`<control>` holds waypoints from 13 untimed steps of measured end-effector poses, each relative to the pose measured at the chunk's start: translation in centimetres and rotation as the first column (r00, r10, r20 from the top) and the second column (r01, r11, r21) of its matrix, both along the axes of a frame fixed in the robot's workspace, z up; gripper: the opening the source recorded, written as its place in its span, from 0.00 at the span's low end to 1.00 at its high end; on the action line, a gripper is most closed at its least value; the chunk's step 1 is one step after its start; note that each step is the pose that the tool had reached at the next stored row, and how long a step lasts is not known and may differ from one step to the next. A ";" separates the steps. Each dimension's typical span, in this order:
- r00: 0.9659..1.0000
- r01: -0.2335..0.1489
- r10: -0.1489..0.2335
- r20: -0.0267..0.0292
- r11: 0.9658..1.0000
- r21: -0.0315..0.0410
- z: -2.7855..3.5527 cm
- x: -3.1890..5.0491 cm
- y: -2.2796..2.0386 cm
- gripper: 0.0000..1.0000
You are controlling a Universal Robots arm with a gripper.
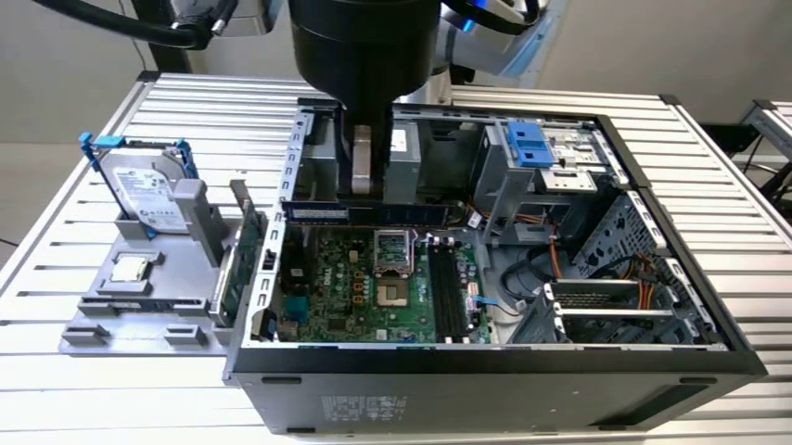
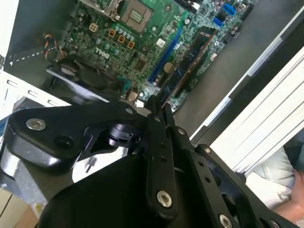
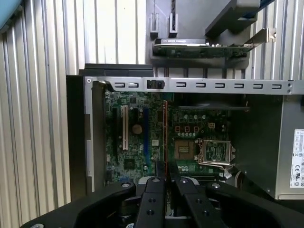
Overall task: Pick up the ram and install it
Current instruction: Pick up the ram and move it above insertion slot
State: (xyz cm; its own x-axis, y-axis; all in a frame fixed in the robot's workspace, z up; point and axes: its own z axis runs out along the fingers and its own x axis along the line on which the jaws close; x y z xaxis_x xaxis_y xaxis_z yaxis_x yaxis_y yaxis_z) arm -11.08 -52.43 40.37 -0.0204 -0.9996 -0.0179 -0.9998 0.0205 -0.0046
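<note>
Nearest the lens, in both wrist views, sits the gripper (image 3: 165, 166), its black fingers (image 3: 156, 194) drawn almost together and clamped on the ram (image 3: 165, 126). In the first wrist view the ram shows edge-on as a thin strip between them. In the second wrist view the ram (image 2: 190, 64) runs out from the fingertips as a long dark stick over the green motherboard (image 2: 137, 52). Exterior view, from its left: a grey holder (image 1: 136, 311) rests on the slatted tabletop (image 1: 50, 389). It carries a silver hard drive (image 1: 143, 190) in a blue frame, standing upright, and a small square chip (image 1: 130, 269) lying flat lower in the picture. At the holder's right edge a green expansion card (image 1: 244, 246) stands on edge, just beside the open computer case (image 1: 495, 389). Centre of frame: the arm hangs from the top edge, and the gripper (image 1: 362, 190) holds the ram (image 1: 409, 214) level, lengthwise across the picture, over the far part of the motherboard (image 1: 347, 287). The ram is apart from the black slots (image 1: 448, 292) and lies crosswise to them. Those slots sit lower in the picture, right of the processor socket (image 1: 393, 252). Further right: a blue drive bracket (image 1: 532, 144) in the upper part of the case, orange and black cables (image 1: 551, 264) beneath it, and a perforated metal wall (image 1: 619, 241).
</note>
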 end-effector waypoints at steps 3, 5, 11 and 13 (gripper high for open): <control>1.000 0.000 0.000 0.000 1.000 0.000 0.00 0.79 0.00 0.00; 1.000 0.000 0.000 0.000 1.000 0.000 0.00 1.31 0.00 0.00; 1.000 -0.001 0.001 0.000 1.000 0.000 0.00 2.86 0.00 0.00; 1.000 -0.001 0.001 0.000 1.000 0.000 0.00 3.39 0.00 0.00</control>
State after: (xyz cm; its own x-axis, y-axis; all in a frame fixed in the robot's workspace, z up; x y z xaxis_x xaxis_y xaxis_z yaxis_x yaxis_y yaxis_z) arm -7.69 -52.43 40.37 -0.0196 -0.9996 -0.0178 -0.9998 0.0197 -0.0046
